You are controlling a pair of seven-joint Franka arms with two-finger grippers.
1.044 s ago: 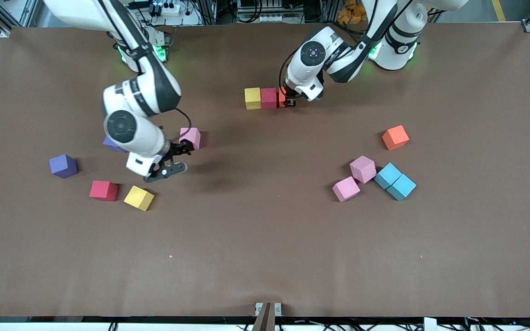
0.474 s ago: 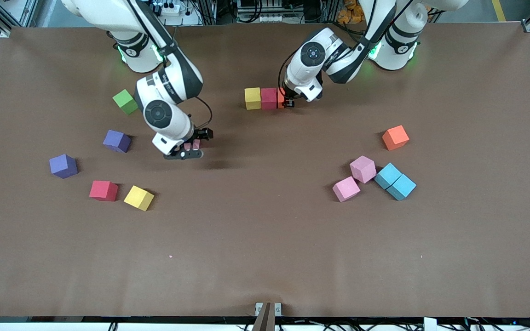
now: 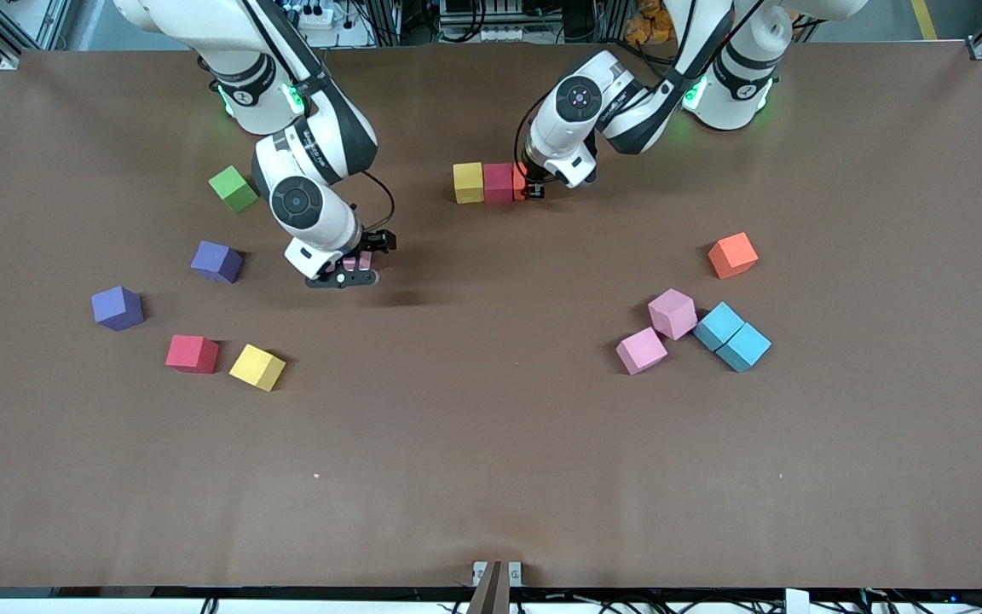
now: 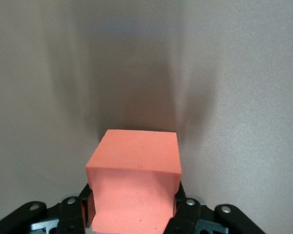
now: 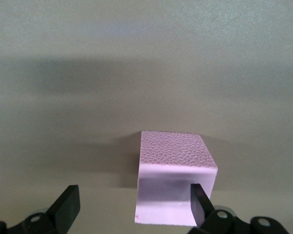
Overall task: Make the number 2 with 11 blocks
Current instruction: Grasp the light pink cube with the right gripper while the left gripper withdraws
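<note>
Left gripper [image 3: 534,191] is down at the table, clamped on an orange block [image 4: 133,187]; both fingers [image 4: 185,212] press its sides in the left wrist view. That held block sits at the end of a short row: yellow block [image 3: 468,182], then red block [image 3: 498,182] touching it, then the orange one touching the red (only a sliver of orange shows from the front, the wrist covers the rest).

Right gripper [image 3: 353,266] is low over a pink block [image 5: 173,178], jaws spread wide, one finger [image 5: 199,202] just beside the block's side, the other well apart from it. Not gripping; the block rests on the table [image 3: 491,443].

Loose blocks toward the right arm's end: green cube [image 3: 233,188], purple block [image 3: 216,261], second purple block [image 3: 117,307], second red block [image 3: 193,353] with a second yellow block [image 3: 257,367] just beside it, both nearer the front camera than the purple ones.

Toward the left arm's end: second orange block [image 3: 732,255] on its own, two pink blocks [image 3: 672,313] [image 3: 641,350] close together (corners touching or nearly, cannot tell), and two light blue blocks [image 3: 719,325] [image 3: 744,346] touching each other beside them.

Number 2 is only three blocks in so far, one row.
</note>
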